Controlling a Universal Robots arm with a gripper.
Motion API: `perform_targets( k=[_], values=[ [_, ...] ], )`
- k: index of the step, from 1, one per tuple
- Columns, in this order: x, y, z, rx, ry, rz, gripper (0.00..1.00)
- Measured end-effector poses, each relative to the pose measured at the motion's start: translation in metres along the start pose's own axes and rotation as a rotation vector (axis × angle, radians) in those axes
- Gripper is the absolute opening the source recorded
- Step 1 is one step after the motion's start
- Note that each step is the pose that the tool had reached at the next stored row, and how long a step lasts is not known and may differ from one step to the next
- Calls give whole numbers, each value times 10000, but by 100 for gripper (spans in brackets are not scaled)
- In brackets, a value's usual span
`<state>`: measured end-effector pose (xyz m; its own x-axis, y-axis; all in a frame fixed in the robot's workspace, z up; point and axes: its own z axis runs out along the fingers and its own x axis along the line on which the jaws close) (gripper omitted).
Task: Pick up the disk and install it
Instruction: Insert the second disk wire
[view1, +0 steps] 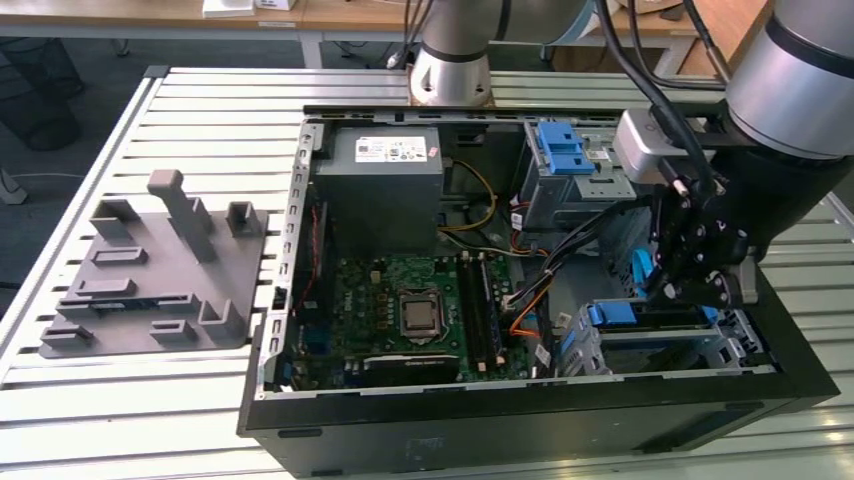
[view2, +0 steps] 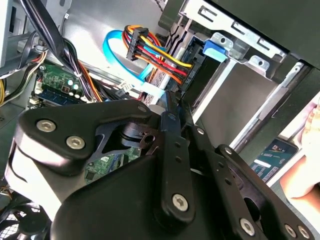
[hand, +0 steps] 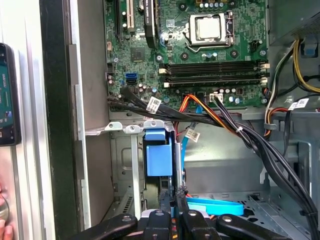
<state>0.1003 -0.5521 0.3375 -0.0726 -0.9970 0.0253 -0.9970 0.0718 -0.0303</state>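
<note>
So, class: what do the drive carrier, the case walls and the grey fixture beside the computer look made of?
Carrier: bright blue, smooth, moulded, likely plastic. Case walls: dull grey with punched holes, apparently sheet metal. Fixture: uniform matte grey blocks, possibly plastic; hard to confirm.

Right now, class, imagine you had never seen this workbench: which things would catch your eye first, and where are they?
First, the open computer case on the slatted table, its green motherboard lying bare inside. Next, the black gripper reaching into the case at the exterior view's right, beside bright blue drive carriers. A grey block fixture sits on the table at the exterior view's left.
</note>
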Motion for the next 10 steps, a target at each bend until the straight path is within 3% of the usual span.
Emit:
perform_targets(
  k=[10],
  values=[
    [0,-14,27,-32,2,-2,16]
  ],
)
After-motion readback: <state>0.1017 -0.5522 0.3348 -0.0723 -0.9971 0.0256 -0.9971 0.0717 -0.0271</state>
